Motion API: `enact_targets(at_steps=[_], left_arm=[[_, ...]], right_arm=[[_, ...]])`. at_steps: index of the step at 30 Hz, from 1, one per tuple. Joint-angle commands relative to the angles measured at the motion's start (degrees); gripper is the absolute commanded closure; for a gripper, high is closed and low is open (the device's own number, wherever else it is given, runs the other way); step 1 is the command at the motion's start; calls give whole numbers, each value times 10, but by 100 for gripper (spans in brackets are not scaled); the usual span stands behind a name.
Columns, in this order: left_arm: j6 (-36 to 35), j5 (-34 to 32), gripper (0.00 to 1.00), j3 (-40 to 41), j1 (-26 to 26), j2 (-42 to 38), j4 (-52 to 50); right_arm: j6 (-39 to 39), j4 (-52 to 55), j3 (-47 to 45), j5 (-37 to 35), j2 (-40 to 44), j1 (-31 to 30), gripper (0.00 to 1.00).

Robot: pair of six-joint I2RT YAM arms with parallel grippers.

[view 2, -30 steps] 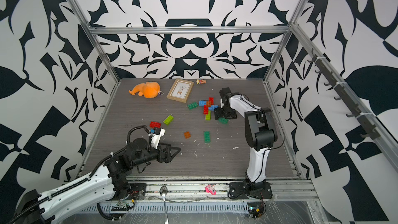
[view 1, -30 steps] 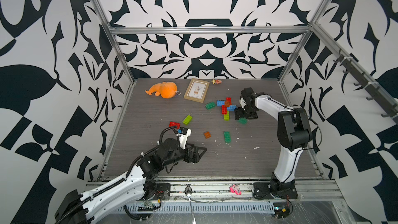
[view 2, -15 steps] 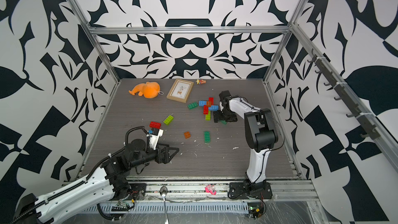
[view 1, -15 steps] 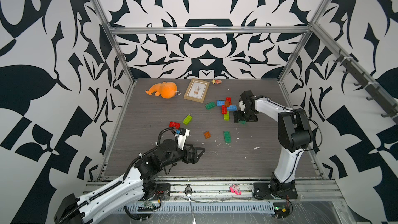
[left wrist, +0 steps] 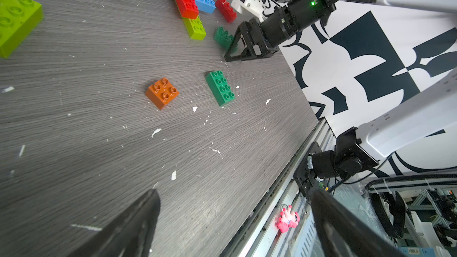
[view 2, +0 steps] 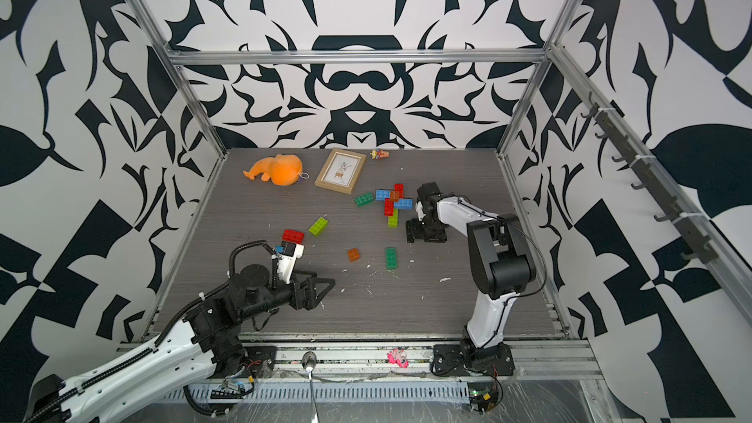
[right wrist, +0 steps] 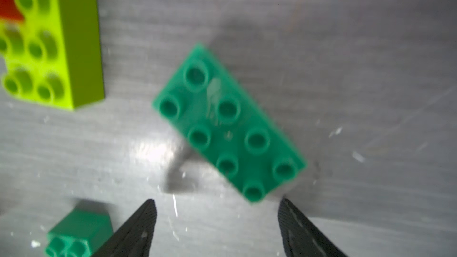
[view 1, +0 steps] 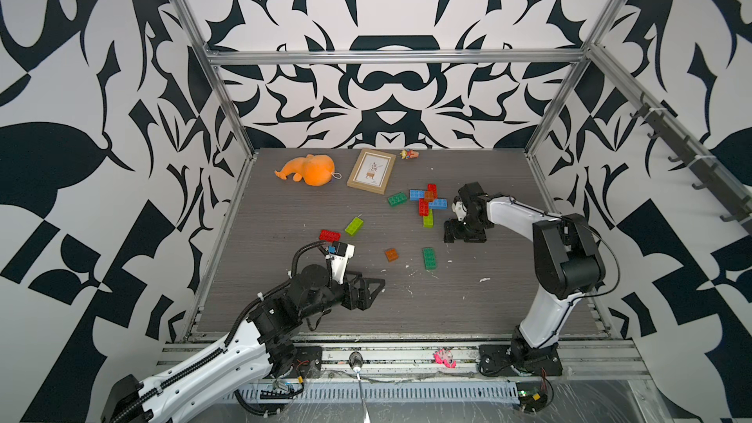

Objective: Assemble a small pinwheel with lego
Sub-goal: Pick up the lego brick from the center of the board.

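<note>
The part-built lego pinwheel [view 1: 427, 202] of blue, red, lime and orange-brown bricks lies at the back right of the table. My right gripper [view 1: 464, 237] points down just in front of it, over a dark green brick [right wrist: 228, 124] that the top views hide. The jaws are open, and the brick's near corner lies just past the fingertips [right wrist: 148, 208]. Loose bricks lie mid-table: dark green [view 1: 396, 198], lime [view 1: 354, 225], red [view 1: 329, 235], orange-brown square [view 1: 392, 254], dark green [view 1: 430, 258]. My left gripper [view 1: 376, 286] hovers open and empty near the front.
An orange plush toy [view 1: 311, 168], a picture frame [view 1: 371, 170] and a small figure [view 1: 409, 153] lie along the back. A pink toy [view 1: 443, 358] sits on the front rail. White scraps dot the table [view 1: 285, 205]. Metal posts and patterned walls enclose it.
My right gripper has come forward and down over the dark green brick, its jaws narrowing a little. The left arm has barely moved.
</note>
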State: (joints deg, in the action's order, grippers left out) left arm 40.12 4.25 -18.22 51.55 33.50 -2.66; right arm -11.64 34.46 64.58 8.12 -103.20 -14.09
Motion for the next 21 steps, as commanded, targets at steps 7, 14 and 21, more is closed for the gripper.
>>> enact_targets(at_steps=[7,14,21], left_arm=[[6,33,0,-3,1,24,26],[7,45,0,-9,1,44,27],[-1,36,0,-14,1,43,24]], right_arm=[[0,23,89,-32,-37,9,4],[28,40,151,-10,-97,18,3],[33,19,122,71,-90,19,3]])
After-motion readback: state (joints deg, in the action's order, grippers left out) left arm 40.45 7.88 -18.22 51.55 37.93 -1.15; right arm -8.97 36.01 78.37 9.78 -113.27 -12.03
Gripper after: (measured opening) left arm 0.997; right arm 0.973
